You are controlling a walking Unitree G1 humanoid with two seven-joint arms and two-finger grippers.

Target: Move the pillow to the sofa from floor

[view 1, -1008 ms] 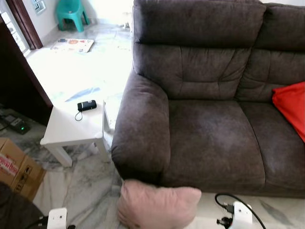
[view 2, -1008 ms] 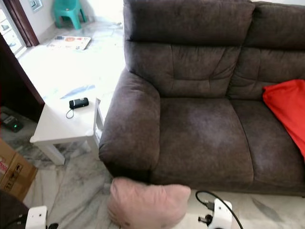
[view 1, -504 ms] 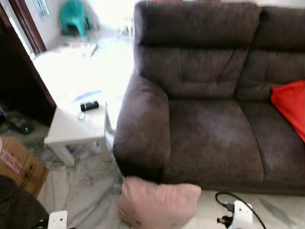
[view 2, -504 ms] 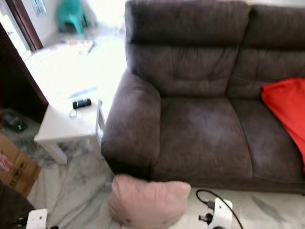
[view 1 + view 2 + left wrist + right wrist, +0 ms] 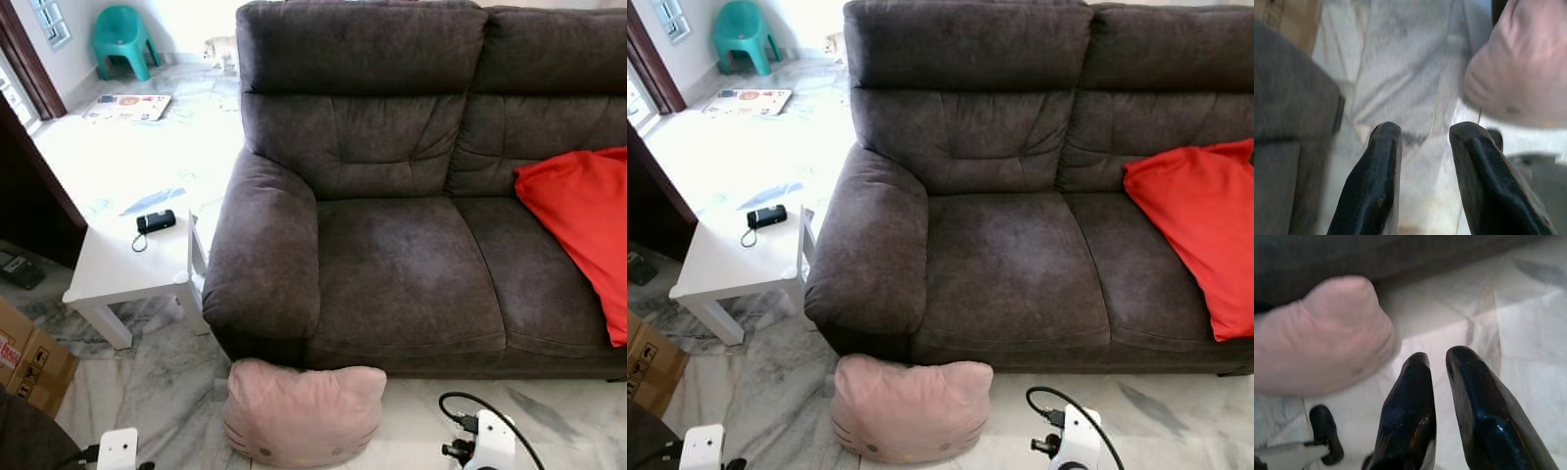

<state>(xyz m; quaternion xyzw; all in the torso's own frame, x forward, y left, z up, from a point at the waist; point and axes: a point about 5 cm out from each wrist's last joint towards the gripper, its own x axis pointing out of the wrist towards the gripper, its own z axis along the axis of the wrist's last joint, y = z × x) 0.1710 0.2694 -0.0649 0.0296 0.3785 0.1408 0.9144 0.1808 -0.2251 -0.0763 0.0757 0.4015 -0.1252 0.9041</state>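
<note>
Pillow [image 5: 304,413]: I see it on the floor against the sofa [image 5: 392,264] front.
Left gripper [image 5: 1420,139]: parted, empty.
Right gripper [image 5: 1437,369]: narrow gap, empty.

L gripper [image 5: 1422,142] & R gripper [image 5: 1437,362] both hang low, fingers slightly apart, holding nothing.

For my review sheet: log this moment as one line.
pillow: on floor against sofa front | left gripper: open, empty, beside pillow | right gripper: open, empty, beside pillow | lift: not begun
</note>
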